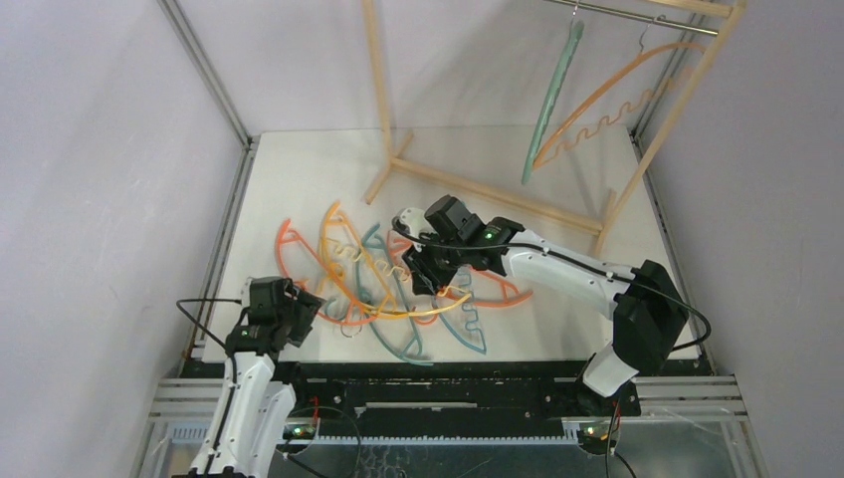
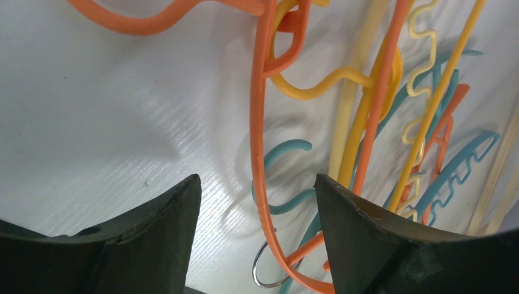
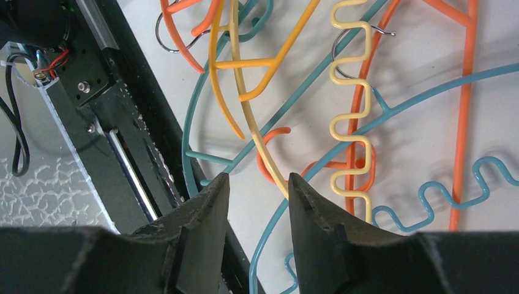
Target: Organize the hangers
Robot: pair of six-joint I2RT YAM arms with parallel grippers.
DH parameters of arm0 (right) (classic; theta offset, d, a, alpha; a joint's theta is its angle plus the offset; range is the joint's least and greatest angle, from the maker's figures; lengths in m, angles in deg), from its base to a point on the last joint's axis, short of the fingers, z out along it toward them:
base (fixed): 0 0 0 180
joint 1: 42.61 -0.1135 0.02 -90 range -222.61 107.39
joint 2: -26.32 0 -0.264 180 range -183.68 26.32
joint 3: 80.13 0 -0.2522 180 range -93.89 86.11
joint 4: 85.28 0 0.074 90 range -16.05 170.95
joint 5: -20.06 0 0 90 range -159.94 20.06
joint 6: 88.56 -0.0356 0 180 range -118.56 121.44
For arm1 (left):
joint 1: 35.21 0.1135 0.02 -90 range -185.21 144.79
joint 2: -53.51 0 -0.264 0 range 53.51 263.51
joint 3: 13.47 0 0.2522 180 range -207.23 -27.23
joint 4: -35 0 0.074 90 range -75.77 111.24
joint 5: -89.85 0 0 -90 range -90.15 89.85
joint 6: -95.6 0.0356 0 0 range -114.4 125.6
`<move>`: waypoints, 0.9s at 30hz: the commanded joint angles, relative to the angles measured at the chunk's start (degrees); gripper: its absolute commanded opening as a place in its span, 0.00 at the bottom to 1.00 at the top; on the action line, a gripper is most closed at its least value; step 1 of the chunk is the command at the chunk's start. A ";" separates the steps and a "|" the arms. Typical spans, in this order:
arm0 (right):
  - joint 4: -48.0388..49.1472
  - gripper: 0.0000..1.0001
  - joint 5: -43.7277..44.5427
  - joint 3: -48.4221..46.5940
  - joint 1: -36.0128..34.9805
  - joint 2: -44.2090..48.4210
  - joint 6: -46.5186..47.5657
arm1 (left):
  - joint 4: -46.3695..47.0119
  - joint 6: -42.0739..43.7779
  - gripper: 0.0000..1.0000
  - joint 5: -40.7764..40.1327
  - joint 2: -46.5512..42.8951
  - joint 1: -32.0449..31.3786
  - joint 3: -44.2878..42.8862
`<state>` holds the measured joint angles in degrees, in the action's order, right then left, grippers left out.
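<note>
My left claw (image 2: 257, 236) is spread at the pile's (image 1: 398, 289) nine o'clock; my right claw (image 3: 257, 190) hovers over a yellow hanger (image 3: 269, 156).

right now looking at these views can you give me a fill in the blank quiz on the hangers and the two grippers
1. The number of hangers already hanging from the rack rod is ____.
2. The right gripper has its fingers partly open over a thin arm of a hanger whose colour is ____.
3. The left gripper is ____, with nothing clamped between its fingers.
4. The pile of loose hangers lies on the ____.

Missing words: two; yellow; open; table
</note>
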<state>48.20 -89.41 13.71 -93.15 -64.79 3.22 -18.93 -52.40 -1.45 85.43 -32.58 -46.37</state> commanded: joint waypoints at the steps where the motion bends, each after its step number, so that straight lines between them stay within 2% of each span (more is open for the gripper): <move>1: 1.77 0.48 -0.50 -0.36 0.81 3.53 -0.69 | 6.32 -3.13 0.71 -1.16 1.84 0.01 2.05; 6: 0.21 0.46 -0.50 -0.37 1.75 3.92 -0.60 | 14.20 -4.10 0.66 -1.08 7.39 0.02 3.47; 9: -0.35 0.45 -0.41 -0.37 2.23 4.08 -0.47 | 17.75 -3.95 0.55 -1.39 10.10 0.01 3.39; 13: -0.55 0.44 -0.77 -0.37 2.60 3.96 -0.42 | 20.50 -2.48 0.25 -1.68 13.74 0.03 1.55; 15: -0.48 0.44 -0.81 -0.39 2.67 3.93 -0.48 | 20.90 -1.20 0.04 -1.53 15.58 0.01 0.27; 16: -0.47 0.44 -0.81 -0.38 2.72 4.01 -0.49 | 20.92 -0.21 0.01 -1.53 16.25 0.01 -0.25; 20: -0.21 0.44 -1.01 -0.44 3.22 4.06 -0.58 | 17.95 3.54 0.00 0.30 16.72 -0.08 -4.76; 27: -0.01 0.43 -1.46 -1.19 4.58 4.37 -0.78 | -1.70 14.13 0.00 -1.28 13.68 -1.65 -25.73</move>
<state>46.78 -90.02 13.71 -89.50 -63.15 3.01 -11.85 -47.19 -1.65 101.16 -33.12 -58.63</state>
